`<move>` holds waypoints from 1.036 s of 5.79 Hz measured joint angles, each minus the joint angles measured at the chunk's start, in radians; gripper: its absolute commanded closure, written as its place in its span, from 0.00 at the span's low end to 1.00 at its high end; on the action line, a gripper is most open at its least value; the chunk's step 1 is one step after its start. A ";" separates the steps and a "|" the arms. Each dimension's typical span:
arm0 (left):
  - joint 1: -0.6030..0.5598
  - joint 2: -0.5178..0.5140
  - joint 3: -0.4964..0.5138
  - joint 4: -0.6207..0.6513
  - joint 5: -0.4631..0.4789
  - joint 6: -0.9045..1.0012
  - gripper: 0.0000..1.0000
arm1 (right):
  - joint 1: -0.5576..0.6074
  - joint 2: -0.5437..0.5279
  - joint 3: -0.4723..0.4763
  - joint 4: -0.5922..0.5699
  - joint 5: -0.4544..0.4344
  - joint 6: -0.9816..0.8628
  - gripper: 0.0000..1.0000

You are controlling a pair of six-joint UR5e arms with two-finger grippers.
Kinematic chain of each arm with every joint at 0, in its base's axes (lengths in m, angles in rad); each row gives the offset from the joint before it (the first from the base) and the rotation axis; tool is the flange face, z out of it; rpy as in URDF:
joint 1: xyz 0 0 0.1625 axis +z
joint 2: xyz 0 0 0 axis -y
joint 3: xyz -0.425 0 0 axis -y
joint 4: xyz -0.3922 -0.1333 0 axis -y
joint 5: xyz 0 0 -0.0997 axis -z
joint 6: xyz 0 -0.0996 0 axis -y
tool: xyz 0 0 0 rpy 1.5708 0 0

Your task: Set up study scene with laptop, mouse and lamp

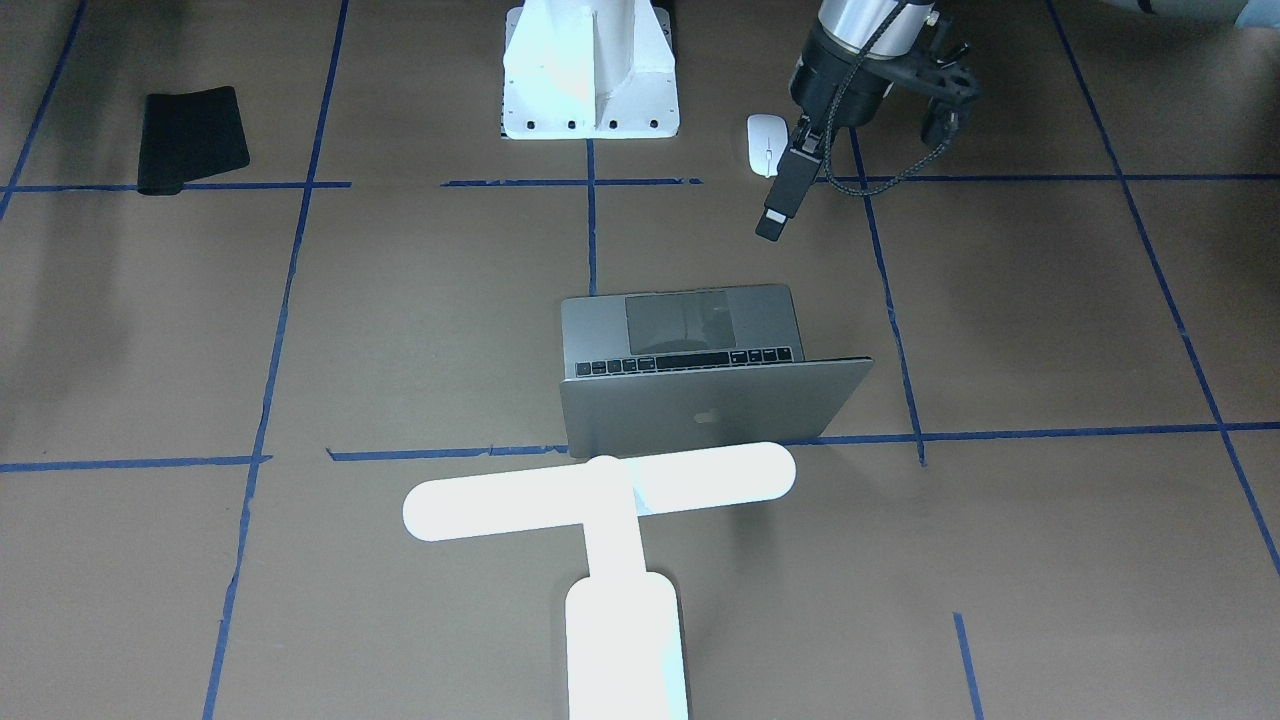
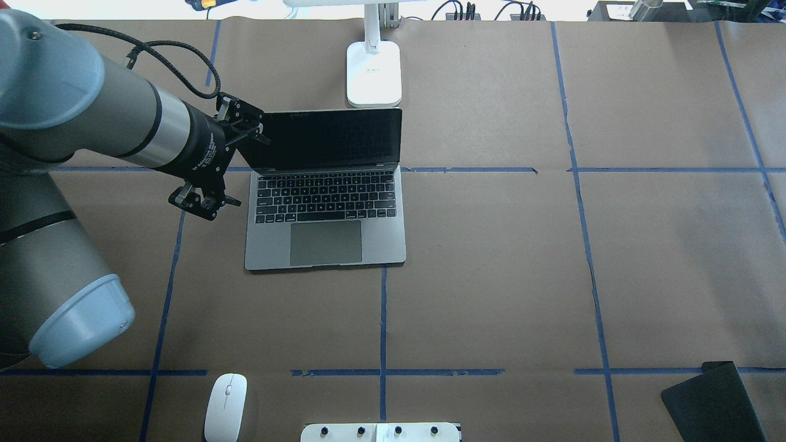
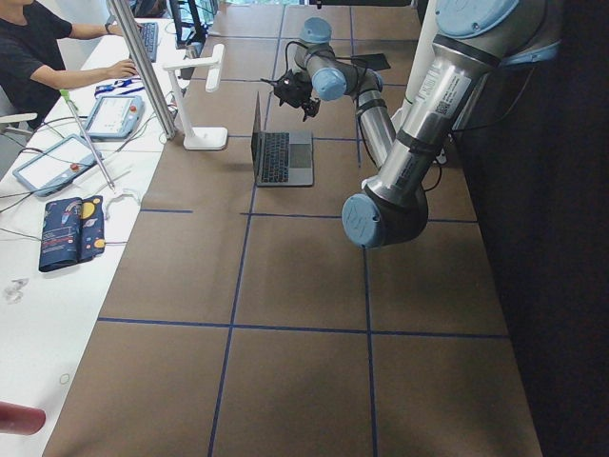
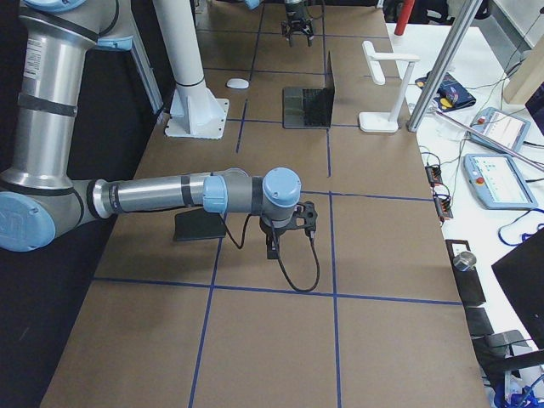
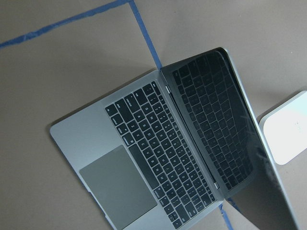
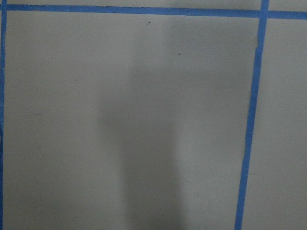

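The grey laptop (image 2: 325,242) stands open at the table's middle, its lid with the logo toward the far side (image 1: 700,405); it also fills the left wrist view (image 5: 96,139). The white lamp (image 1: 600,495) stands upright just behind it, its base (image 2: 373,73) by the lid. The white mouse (image 2: 226,405) lies near the pedestal, at the robot's left (image 1: 765,143). My left gripper (image 2: 245,167) is open and empty, hovering at the laptop's left edge by the hinge (image 1: 850,180). My right gripper (image 4: 274,242) hangs low over the paper beside the black mat; it is open.
A black mat (image 2: 715,402) lies at the near right corner (image 1: 190,138). The white bolt-holed pedestal (image 1: 590,80) stands at the robot's edge of the table. The brown paper carries a grid of blue tape. Operators' desks with tablets line the far side (image 4: 497,174).
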 measured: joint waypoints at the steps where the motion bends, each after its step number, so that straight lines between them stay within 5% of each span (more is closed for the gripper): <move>1: 0.000 0.013 -0.012 0.000 -0.018 0.041 0.00 | -0.092 -0.042 0.000 0.226 -0.029 0.231 0.01; 4: -0.002 0.150 -0.098 0.002 -0.043 0.289 0.00 | -0.476 -0.199 -0.005 0.809 -0.282 0.839 0.01; 6: -0.001 0.193 -0.130 0.025 -0.046 0.350 0.00 | -0.649 -0.248 -0.025 0.928 -0.389 0.966 0.06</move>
